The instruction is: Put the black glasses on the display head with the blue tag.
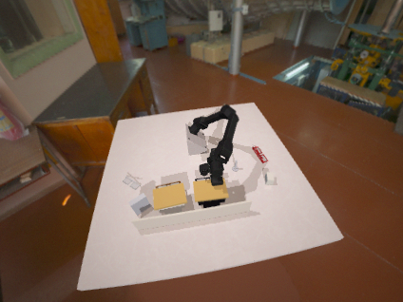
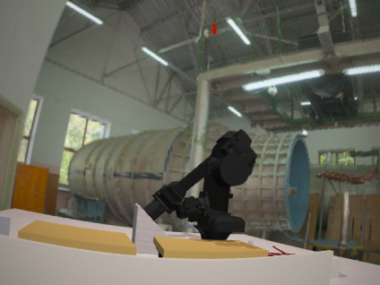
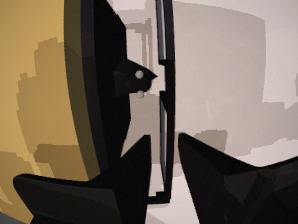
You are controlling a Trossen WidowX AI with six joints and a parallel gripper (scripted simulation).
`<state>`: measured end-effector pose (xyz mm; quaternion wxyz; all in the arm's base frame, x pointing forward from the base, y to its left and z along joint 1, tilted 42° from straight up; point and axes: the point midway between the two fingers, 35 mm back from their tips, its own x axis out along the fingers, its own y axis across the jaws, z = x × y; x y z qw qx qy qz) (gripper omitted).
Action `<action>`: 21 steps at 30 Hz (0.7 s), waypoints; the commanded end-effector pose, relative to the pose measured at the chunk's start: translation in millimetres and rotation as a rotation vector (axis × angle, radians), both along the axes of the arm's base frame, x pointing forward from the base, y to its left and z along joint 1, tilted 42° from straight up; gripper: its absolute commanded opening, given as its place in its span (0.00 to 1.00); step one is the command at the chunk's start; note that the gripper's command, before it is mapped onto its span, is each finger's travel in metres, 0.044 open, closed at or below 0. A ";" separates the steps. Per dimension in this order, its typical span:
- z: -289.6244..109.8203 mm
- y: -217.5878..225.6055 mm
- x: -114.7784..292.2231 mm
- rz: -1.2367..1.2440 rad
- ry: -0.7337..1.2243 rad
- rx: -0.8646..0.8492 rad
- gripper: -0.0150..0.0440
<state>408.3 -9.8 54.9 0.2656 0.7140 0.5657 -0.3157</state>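
Black, thin-framed glasses [image 3: 162, 83] stand edge-on between the hand's [image 3: 164, 163] parted, empty angular fingers.

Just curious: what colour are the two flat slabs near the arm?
Mustard yellow; the top view shows both best.

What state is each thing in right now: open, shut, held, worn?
Fingers: slightly open, a gap either side of the frame.
Black glasses: between the fingers, no longer gripped, close against a head.
Head under the arm: glasses at it; fit unclear.
Other head: dark-framed glasses on it.
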 end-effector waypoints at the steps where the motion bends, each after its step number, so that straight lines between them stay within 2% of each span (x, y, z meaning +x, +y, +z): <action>1: 0.1 -0.1 0.0 0.000 0.000 0.000 0.44; 9: 24.6 -21.6 -6.7 -0.003 0.000 0.009 0.44; 16: 24.8 -21.6 -8.1 -0.003 0.000 0.009 0.44; 21: 28.2 -19.9 -31.9 -0.003 0.002 0.009 0.44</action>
